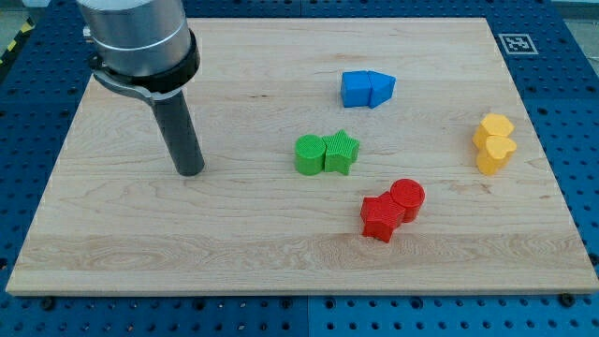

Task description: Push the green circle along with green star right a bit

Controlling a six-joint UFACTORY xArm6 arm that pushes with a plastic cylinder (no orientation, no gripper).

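Note:
The green circle (308, 154) sits near the middle of the wooden board (140, 234), touching the green star (342, 152) on its right side. My tip (190, 172) rests on the board well to the view's left of the green circle, at about the same height in the view, with a clear gap between them. The rod rises from the tip to the arm's grey collar at the view's top left.
A blue cube and blue pointed block (367, 88) touch each other above the green pair. A red star (380, 216) and red circle (407, 198) lie below right. Two yellow blocks (494, 142) sit at the view's right.

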